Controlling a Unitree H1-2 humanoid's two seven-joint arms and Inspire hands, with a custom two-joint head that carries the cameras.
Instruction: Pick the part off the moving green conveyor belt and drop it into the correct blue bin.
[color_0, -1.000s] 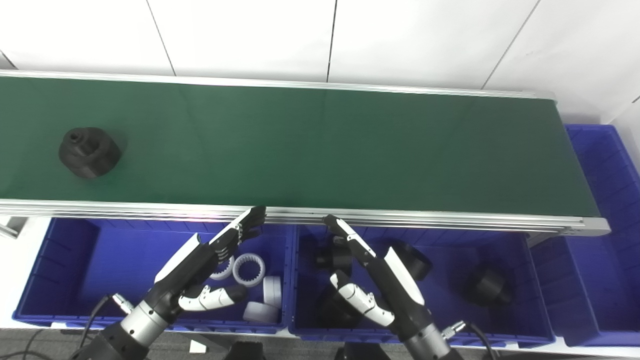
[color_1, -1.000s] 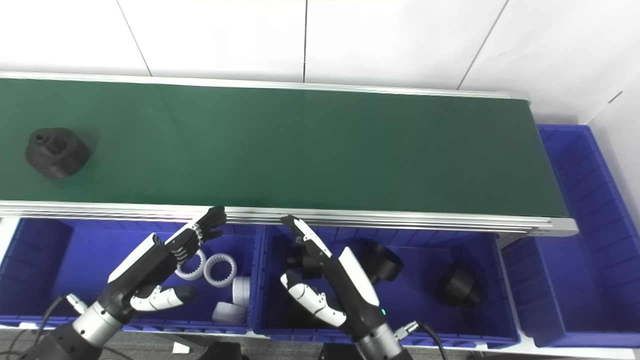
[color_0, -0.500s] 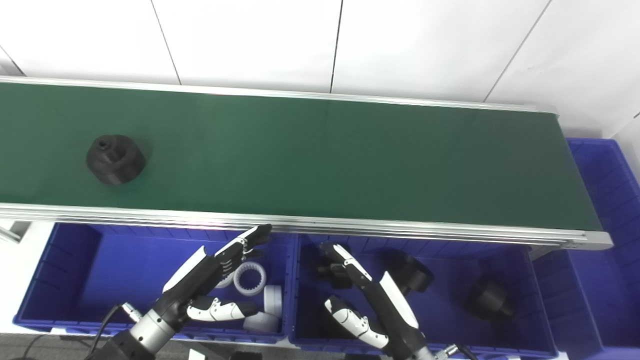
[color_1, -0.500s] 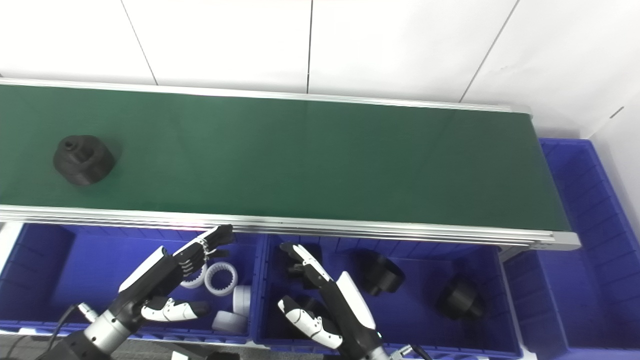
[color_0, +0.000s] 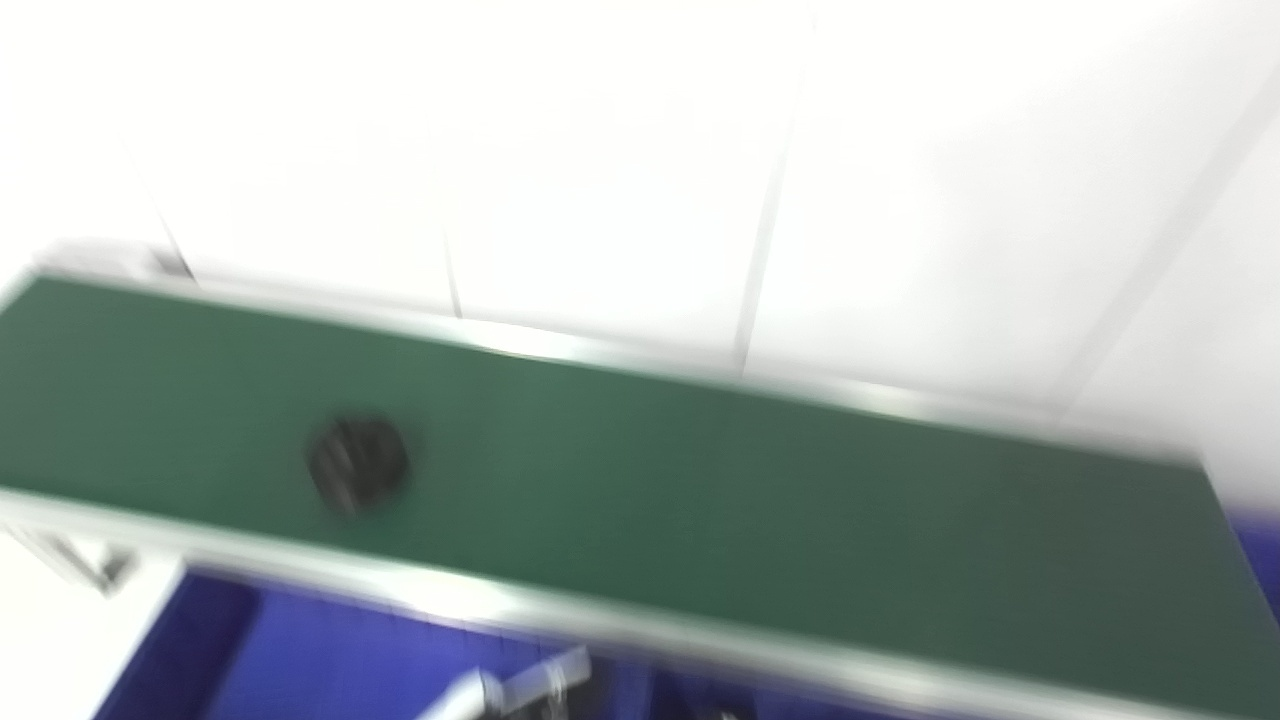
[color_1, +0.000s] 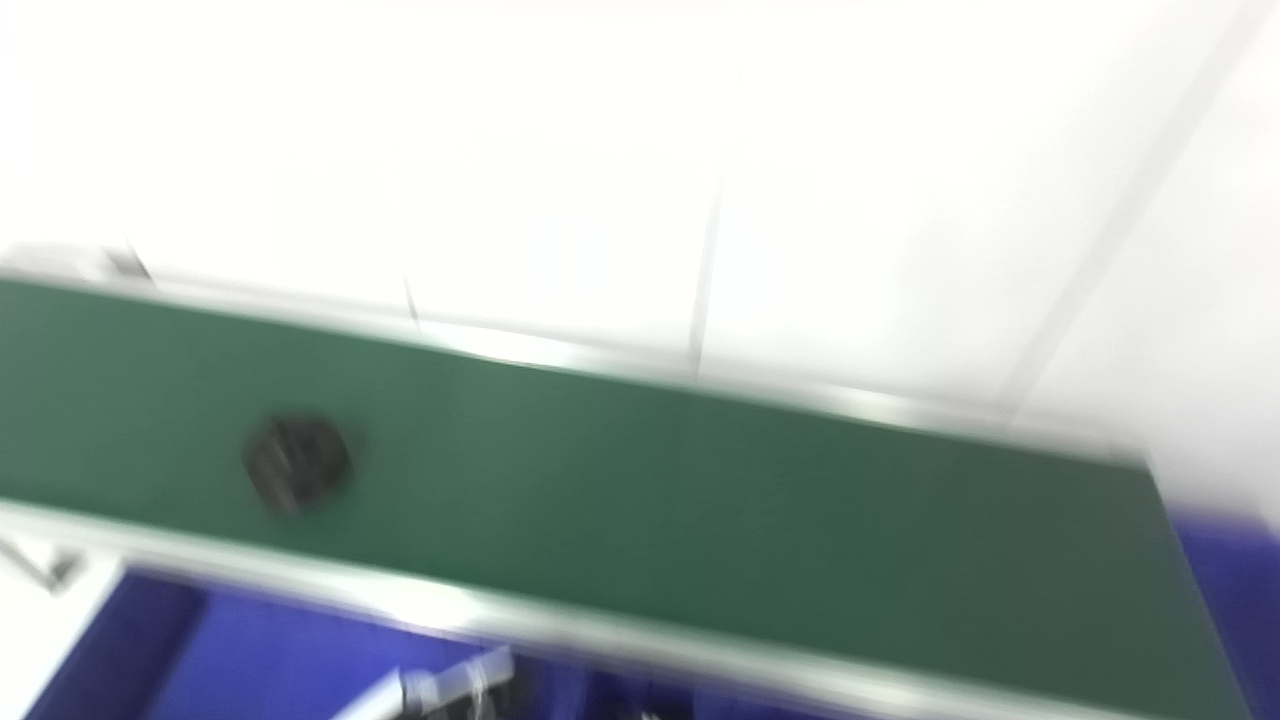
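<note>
The dark round part (color_0: 357, 465) lies on the green conveyor belt (color_0: 750, 490), toward its left end and nearer the front rail than the back one (everything is smeared by blur, so its shape stays vague). Below the belt's front rail runs a blue bin (color_0: 300, 660), with only its upper strip visible. At the bottom edge a pale sliver of the left robot hand (color_0: 520, 688) pokes over that bin; whether it is spread or closed, I cannot tell. Behind the belt stands a white panelled wall (color_0: 640, 150).
</note>
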